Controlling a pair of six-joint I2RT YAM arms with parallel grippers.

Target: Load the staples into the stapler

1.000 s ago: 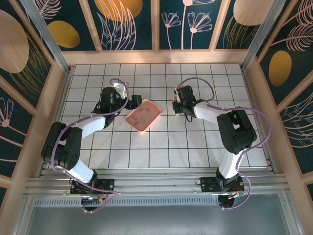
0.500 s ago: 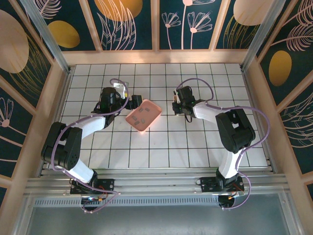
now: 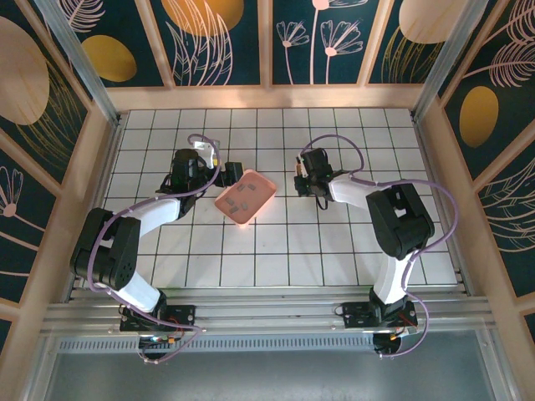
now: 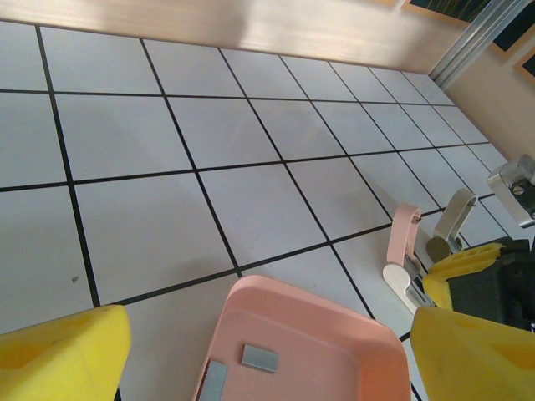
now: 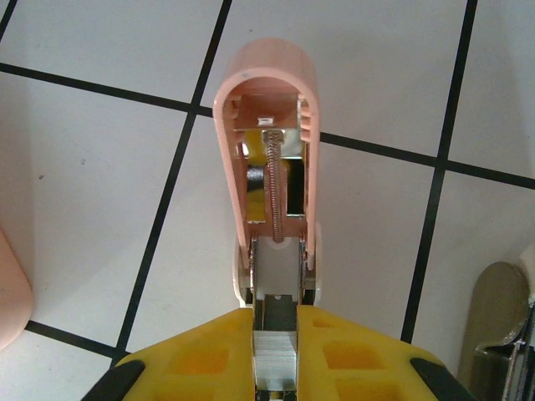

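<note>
Staples (image 4: 260, 357) lie loose in the pink tray (image 4: 368, 342), as small flat grey strips on its floor. Two sit close together in the left wrist view, and the top view shows a few more grey strips spread across the same floor. The tray rests on the white tiled table (image 3: 251, 251), a little left of its middle and nearer the far edge than the near one, turned so that one corner points toward the near edge.

The stapler (image 5: 267, 100) stands on the table to the right of the tray, near it but apart. Its pink lid is swung open, so the spring and the bare metal channel are exposed.

The right gripper (image 5: 276, 326) is closed narrow, its yellow pads pressed on a grey ribbed strip of staples (image 5: 276, 359). That strip sits at the near end of the stapler's channel, in line with it.

The left gripper (image 3: 234, 178) is at the tray's left far edge. Its yellow fingers (image 4: 58, 355) are spread wide, one to each side of the tray's corner, and hold nothing. The loose staples lie just ahead, between those fingers.
</note>
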